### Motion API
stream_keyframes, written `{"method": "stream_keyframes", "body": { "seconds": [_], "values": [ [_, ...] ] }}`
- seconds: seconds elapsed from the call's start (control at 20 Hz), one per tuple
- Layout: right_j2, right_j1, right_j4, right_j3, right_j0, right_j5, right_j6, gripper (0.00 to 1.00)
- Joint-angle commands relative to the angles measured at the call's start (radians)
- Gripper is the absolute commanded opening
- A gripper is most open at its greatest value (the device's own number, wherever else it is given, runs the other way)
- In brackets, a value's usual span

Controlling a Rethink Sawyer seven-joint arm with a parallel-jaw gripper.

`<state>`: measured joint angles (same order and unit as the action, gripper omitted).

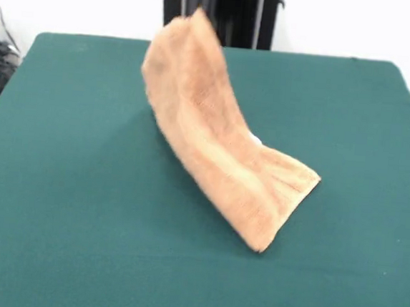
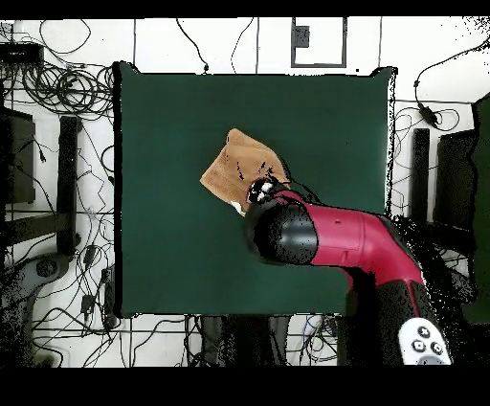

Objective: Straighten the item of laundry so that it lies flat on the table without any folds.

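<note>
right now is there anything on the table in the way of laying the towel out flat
Nothing visible. The towel hangs lifted by one end, its lower end resting on the table, and the green top around it shows no other objects. The arm reaches over it.

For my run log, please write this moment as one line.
item: small orange-tan terry towel | state: one end lifted, other end on dark green table, not flat | arm: red and black arm above towel | gripper: hidden
</note>
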<state>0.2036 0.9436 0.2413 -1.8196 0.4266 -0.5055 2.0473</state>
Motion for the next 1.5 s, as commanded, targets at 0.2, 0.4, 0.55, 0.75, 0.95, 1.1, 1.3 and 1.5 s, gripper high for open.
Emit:
{"method": "stream_keyframes", "body": {
  "seconds": [0.2,0.4,0.55,0.75,0.95,1.1,1.3,1.5],
  "values": [
    [0.021,-0.147,-0.074,0.058,0.041,-0.077,0.084,0.00],
    [0.019,-0.215,-0.085,0.146,0.055,-0.140,0.077,0.00],
    [0.024,-0.262,-0.085,0.218,0.066,-0.169,0.059,0.00],
    [0.047,-0.316,-0.068,0.306,0.095,-0.180,0.001,0.00],
    [0.072,-0.363,-0.055,0.409,0.112,-0.212,-0.052,0.00],
    [0.087,-0.388,-0.047,0.481,0.116,-0.262,-0.086,0.00],
    [0.101,-0.430,-0.028,0.582,0.117,-0.325,-0.134,0.00],
    [0.104,-0.451,-0.013,0.636,0.118,-0.351,-0.161,0.00]
  ]
}}
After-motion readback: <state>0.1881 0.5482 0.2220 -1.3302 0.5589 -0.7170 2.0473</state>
